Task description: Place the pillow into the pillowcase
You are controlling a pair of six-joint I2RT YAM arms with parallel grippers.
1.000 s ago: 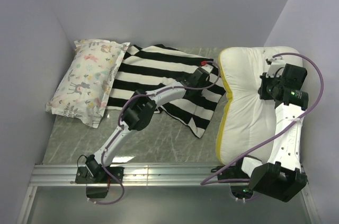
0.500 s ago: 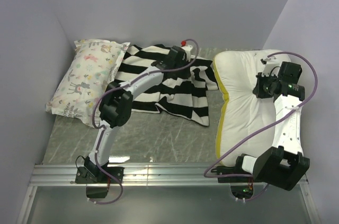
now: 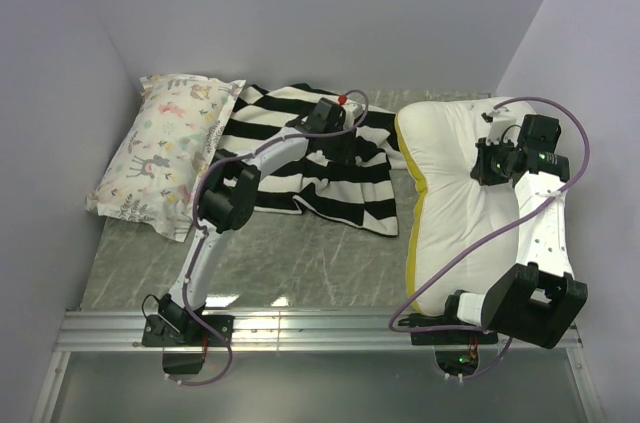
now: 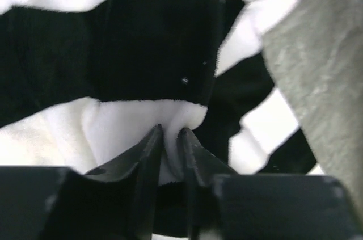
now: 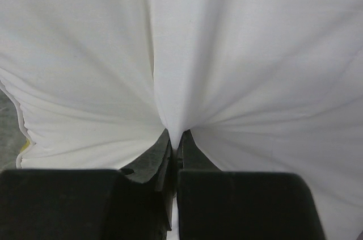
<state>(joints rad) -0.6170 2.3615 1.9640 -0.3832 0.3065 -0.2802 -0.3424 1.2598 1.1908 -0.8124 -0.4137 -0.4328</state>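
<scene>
You have two pillows and one pillowcase on the surface (image 3: 300,263), and two arms, each with one pair of fingers.

The pillow (image 3: 455,193) is the large cream-white one. It lies along the right side of the surface, with its far end near the back wall. It is plump, with a yellow band (image 3: 420,205) running down the edge that faces the middle. Its cover is drawn into radiating creases around the spot where it is gripped. The right fingers (image 5: 165,158) are clenched on a pinch of that white cover on the pillow's upper face, toward its far end.

The pillowcase (image 3: 300,158) has broad black and white stripes. It sits crumpled and folded at the far middle of the surface, between the two pillows. Its right edge is just beside the yellow band. The left fingers (image 4: 148,152) are slightly open at a fold of its white stripe, near the far part of the heap.

The printed pillow (image 3: 165,153) is smaller, with a pastel pattern. It lies at the far left, with the striped fabric meeting its right edge.
</scene>
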